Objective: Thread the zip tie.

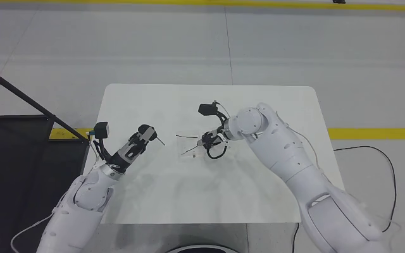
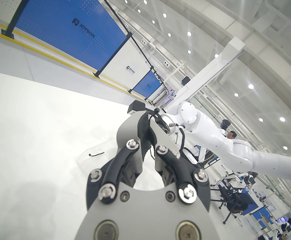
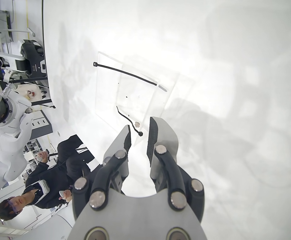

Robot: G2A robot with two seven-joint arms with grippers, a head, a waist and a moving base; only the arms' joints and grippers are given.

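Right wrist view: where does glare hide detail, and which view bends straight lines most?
Right wrist view: glare whitens the table, so the edges of the clear tray nearly vanish, while the black zip tie stands out. Left wrist view: the wide lens bows the lines of the ceiling.

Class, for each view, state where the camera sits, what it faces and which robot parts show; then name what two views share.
Top view: above the arms, looking down at the table; both arms show, with left gripper and right gripper.
Left wrist view: on the left wrist, looking past its gripper, shut on a zip tie, across the table to the right arm.
Right wrist view: on the right wrist, looking down between its open fingers onto the tray and two zip ties.
Shared: both wrist views show the tray.
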